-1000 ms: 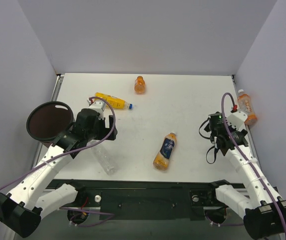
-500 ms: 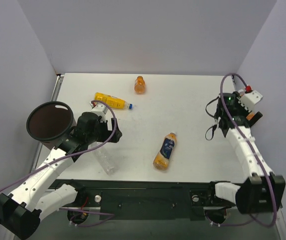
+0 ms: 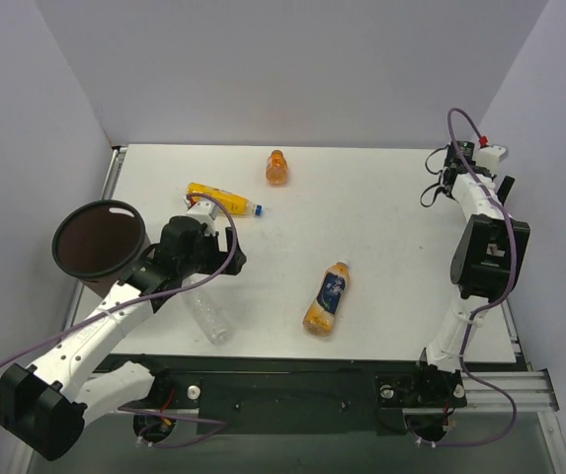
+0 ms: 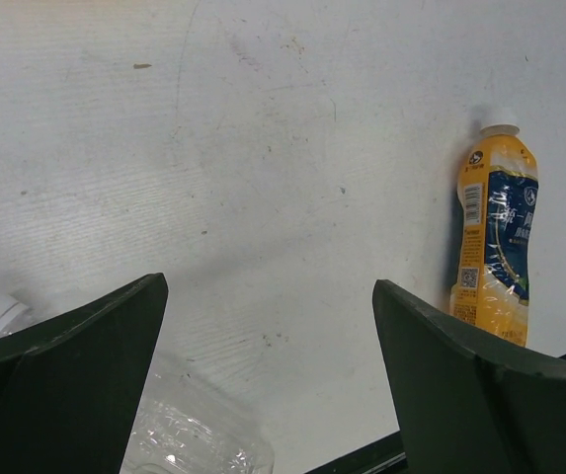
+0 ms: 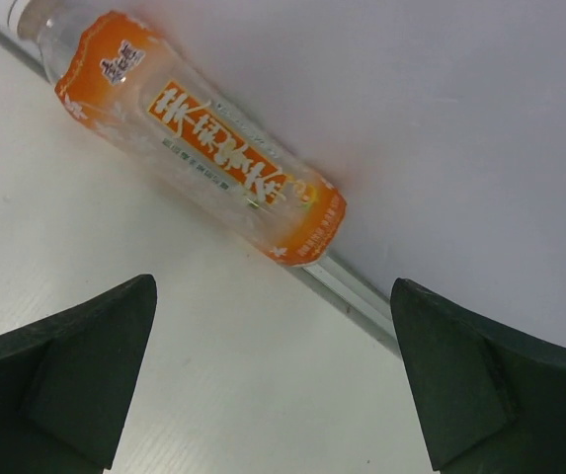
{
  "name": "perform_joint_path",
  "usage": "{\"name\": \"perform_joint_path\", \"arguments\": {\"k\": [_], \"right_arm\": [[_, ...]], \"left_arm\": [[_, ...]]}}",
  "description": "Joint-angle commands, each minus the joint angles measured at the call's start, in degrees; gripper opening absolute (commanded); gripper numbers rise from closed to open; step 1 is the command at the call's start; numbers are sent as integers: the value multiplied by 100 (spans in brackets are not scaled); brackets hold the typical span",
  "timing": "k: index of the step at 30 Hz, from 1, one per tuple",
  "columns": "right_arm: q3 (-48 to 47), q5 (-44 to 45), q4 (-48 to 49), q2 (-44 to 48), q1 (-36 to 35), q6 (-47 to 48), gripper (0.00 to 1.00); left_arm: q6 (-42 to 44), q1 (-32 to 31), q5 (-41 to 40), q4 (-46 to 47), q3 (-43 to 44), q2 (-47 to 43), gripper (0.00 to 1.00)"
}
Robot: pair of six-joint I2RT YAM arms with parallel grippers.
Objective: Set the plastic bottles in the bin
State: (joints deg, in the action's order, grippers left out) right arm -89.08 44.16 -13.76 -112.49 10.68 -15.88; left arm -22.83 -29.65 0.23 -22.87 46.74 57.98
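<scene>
The dark-brown bin (image 3: 98, 240) stands at the table's left edge. My left gripper (image 3: 225, 259) is just right of it, open and empty (image 4: 268, 395). The clear bottle (image 3: 206, 314) lies below it and shows at the left finger in the left wrist view (image 4: 184, 434). The blue-labelled orange bottle (image 3: 326, 298) lies mid-table (image 4: 495, 242). The yellow bottle with a blue cap (image 3: 221, 198) and the squat orange bottle (image 3: 277, 167) lie further back. My right gripper (image 3: 490, 173) is open (image 5: 278, 395) above an orange-labelled bottle (image 5: 199, 148) lying along the right wall; the arm hides that bottle in the top view.
Purple-grey walls close the table on the left, back and right. A metal strip (image 5: 362, 291) runs along the foot of the right wall. The black front rail (image 3: 283, 370) borders the near edge.
My right arm has swung from the mid-right of the table up to the far right corner. My left gripper has shifted slightly right, away from the bin. The bottles have not moved.
</scene>
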Motion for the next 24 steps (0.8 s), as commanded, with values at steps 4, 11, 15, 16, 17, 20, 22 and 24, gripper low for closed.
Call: {"name": "perform_joint_path", "arguments": {"k": [4,11,15,16,17,20,22,24], "right_arm": [[-1287,-13,-1014,-1081,154,822,100],[-2234,-374,-1550,-1916,233,902,100],[-2236,39,-1314,-2057,242,1314,100],[-2289,66,-1331,-2101,242,1385,100],[-2429,101,-1392,-2232,242,1534,100],[-2755,-13,-1586,-2497,224,1903,100],[-3123,40,-1709,-2760,198,2123,100],[-3308,153,-1805,-2901,189,2308,100]], "left_arm": [[94,-41,-286,265,581,311,97],[235,-41,-217,64,1002,846,97],[402,-41,-49,-349,1302,1049,97],[411,-50,-32,-402,1311,1058,97],[454,-41,-32,-393,1294,1058,97],[569,-50,-75,-262,1188,1040,97],[648,-41,-146,-226,1206,1075,97],[753,-41,-207,-253,1276,1154,97]]}}
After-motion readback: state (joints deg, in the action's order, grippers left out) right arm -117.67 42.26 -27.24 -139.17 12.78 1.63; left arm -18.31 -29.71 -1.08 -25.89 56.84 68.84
